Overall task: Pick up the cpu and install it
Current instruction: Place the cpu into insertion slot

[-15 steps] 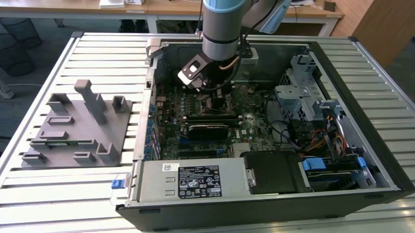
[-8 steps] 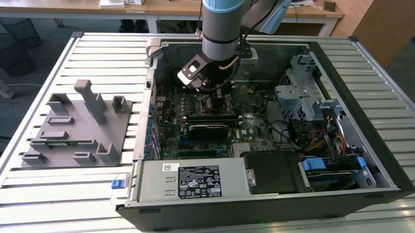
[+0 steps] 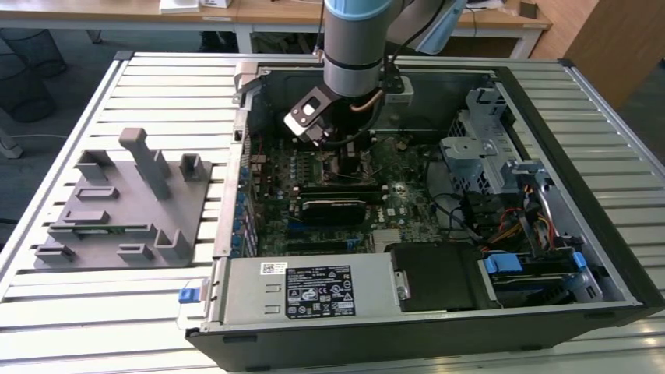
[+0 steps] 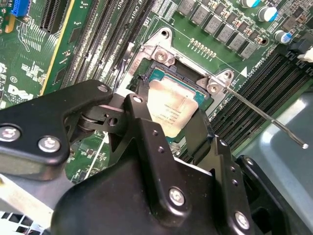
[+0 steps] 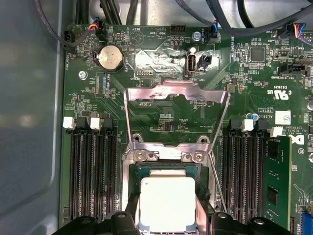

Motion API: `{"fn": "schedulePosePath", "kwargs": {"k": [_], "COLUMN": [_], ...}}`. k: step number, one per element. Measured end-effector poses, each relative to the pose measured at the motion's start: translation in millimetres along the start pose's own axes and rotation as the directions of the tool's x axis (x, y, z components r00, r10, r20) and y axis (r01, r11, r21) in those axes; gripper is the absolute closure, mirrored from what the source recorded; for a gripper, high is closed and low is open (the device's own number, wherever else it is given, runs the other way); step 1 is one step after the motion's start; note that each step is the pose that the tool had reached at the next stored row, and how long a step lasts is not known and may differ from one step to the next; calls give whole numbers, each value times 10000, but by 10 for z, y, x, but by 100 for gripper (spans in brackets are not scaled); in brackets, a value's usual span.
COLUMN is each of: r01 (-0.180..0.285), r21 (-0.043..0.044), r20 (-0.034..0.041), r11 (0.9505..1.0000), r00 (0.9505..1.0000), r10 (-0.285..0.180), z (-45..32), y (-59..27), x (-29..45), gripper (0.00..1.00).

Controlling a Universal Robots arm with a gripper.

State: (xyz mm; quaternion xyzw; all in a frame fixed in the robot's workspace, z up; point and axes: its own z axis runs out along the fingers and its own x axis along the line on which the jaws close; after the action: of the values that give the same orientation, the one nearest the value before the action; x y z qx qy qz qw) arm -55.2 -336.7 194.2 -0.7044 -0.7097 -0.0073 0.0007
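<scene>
Cpu (image 4: pixel 172 100) (image 5: pixel 167 200): silver top up, lying flat and square inside the socket frame (image 5: pixel 131 155), directly between my fingers in both wrist views. Pincer (image 4: pixel 168 125) (image 5: pixel 167 218): clamped on the cpu, one finger (image 4: pixel 142 122) against each of two opposite edges, and I see no gap at either side. I can't tell whether the chip is fully down on the contacts or a hair proud of them. Load plate (image 5: pixel 146 93): swung open, lying back just beyond my fingertips. Latch lever (image 4: pixel 264 115): unhooked, angling away from one side of the pincer. Memory slots (image 5: pixel 90 171): flank the socket on both sides of me. In the exterior view the pincer (image 3: pixel 330 142) is down inside the open computer case (image 3: pixel 540 101), with the grey fixture (image 3: pixel 114 210) well apart from it on the slatted table (image 3: pixel 124 312). My reading is that the pick-up is done and the carry is done, and the chip is placed or very nearly so. Not done: grip not let go, plate not closed, lever not latched.
</scene>
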Motion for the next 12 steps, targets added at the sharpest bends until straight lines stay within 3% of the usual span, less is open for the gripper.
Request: {"fn": "schedulePosePath", "kwargs": {"k": [12], "r01": [-374], "r21": [-3], "r20": [7], "r11": [9993], "r00": [9993], "r10": [374], "z": [8], "y": [0], "x": [-1], "gripper": [46]}}
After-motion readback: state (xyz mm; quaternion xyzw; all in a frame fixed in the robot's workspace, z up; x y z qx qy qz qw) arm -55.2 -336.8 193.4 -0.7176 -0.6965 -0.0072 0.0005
